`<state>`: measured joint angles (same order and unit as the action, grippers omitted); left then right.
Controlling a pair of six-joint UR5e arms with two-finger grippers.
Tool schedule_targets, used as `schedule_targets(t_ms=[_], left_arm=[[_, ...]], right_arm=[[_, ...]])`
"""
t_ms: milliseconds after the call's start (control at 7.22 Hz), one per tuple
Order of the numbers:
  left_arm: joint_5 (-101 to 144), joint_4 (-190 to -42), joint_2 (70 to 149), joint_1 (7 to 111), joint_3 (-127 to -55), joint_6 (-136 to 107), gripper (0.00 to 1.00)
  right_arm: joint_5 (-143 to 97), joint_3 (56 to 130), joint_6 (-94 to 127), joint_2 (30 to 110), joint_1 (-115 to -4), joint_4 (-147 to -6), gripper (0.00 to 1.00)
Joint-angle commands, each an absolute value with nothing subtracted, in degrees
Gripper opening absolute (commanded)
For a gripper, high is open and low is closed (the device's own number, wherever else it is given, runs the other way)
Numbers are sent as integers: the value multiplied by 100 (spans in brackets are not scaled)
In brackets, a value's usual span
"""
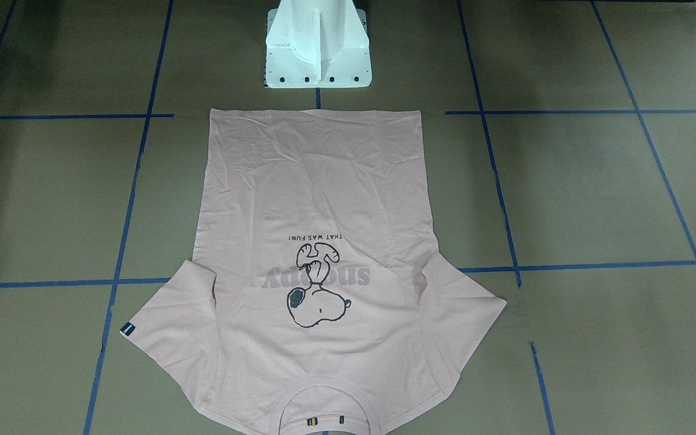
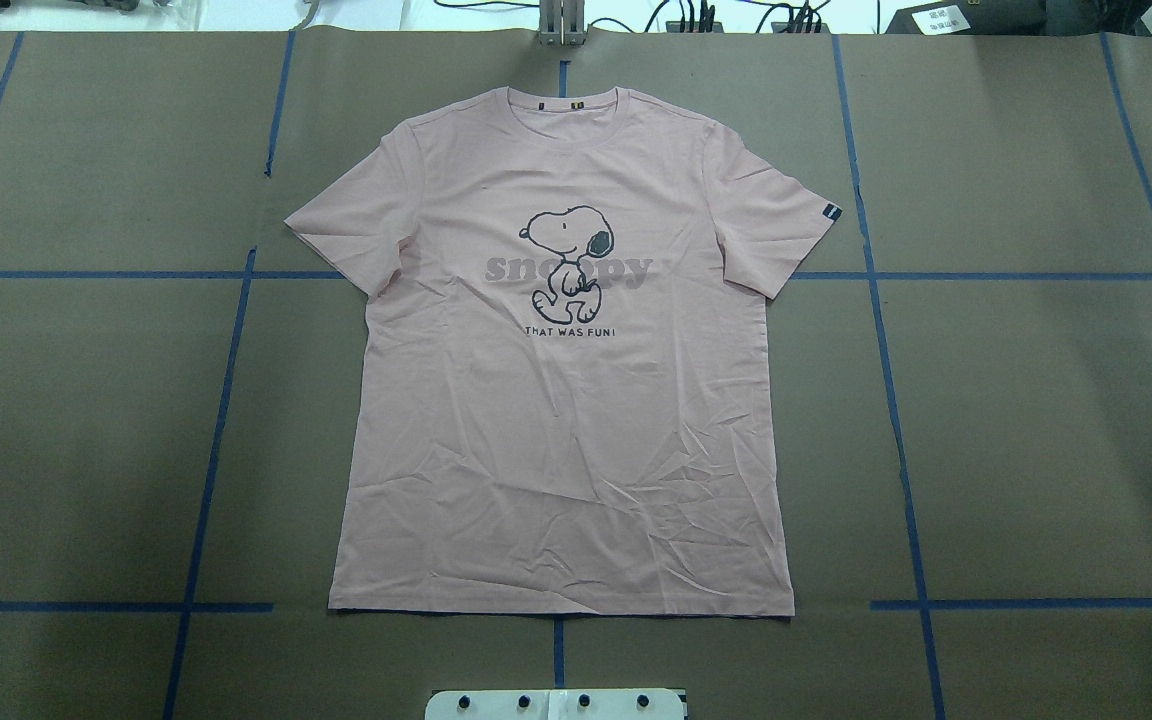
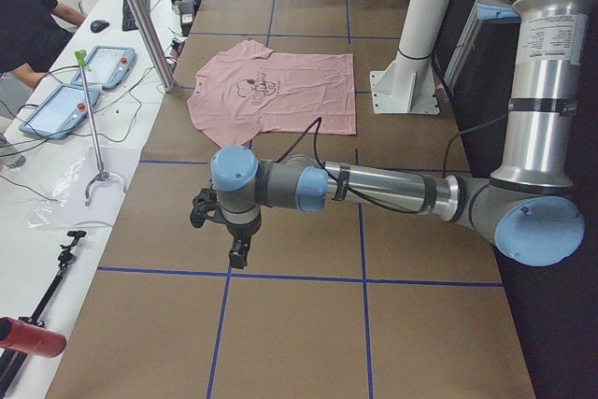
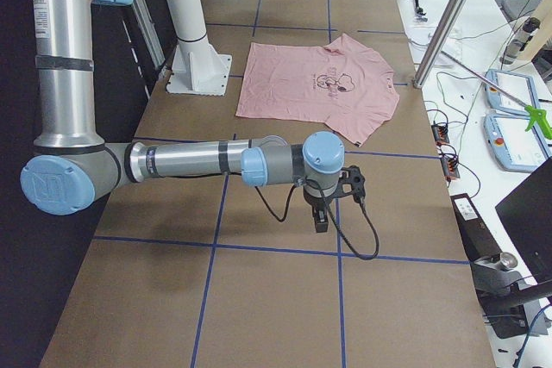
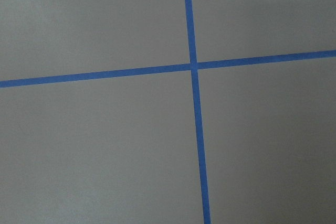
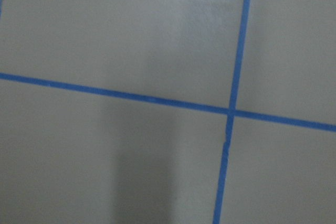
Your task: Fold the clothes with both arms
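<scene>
The pale pink T-shirt (image 2: 566, 420) lies spread flat and face up on the brown table, collar away from the robot, hem near the base. It also shows in the front view (image 1: 324, 193) and both side views (image 3: 280, 91) (image 4: 315, 79). My left arm (image 3: 374, 189) reaches out over bare table well to the left of the shirt, its gripper (image 3: 240, 254) pointing down, and I cannot tell whether it is open or shut. My right arm (image 4: 190, 161) mirrors it on the other side, and for its gripper (image 4: 320, 220) I cannot tell either. Both wrist views show only table and tape.
The white pedestal base (image 1: 318, 48) stands just behind the shirt's hem. Blue tape lines (image 2: 896, 400) cross the table in a grid. A person (image 3: 23, 16) sits at a side bench with tablets (image 3: 103, 67) beyond the table's far edge. A metal post (image 3: 140, 16) rises there.
</scene>
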<state>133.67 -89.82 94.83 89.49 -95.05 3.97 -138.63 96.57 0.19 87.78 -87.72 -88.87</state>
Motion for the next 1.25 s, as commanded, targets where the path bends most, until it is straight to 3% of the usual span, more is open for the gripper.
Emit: schedule_targets(t_ms=[0, 277, 693, 1108], left_arm=[[13464, -10046, 10028, 8825, -9187, 378, 100], [13456, -12402, 10046, 8544, -8345, -197, 100], [13395, -12507, 10536, 7738, -8226, -2592, 100], [13071, -12507, 10775, 7278, -8348, -3392, 100]], right_arm=[[-13800, 8882, 796, 7364, -8134, -8851, 100], [-13781, 7766, 1462, 6298, -7788, -8160, 100], [-12522, 6998, 4333, 6100, -6000, -5299, 100], [-11928, 6515, 4614, 5767, -5485, -5291, 99]])
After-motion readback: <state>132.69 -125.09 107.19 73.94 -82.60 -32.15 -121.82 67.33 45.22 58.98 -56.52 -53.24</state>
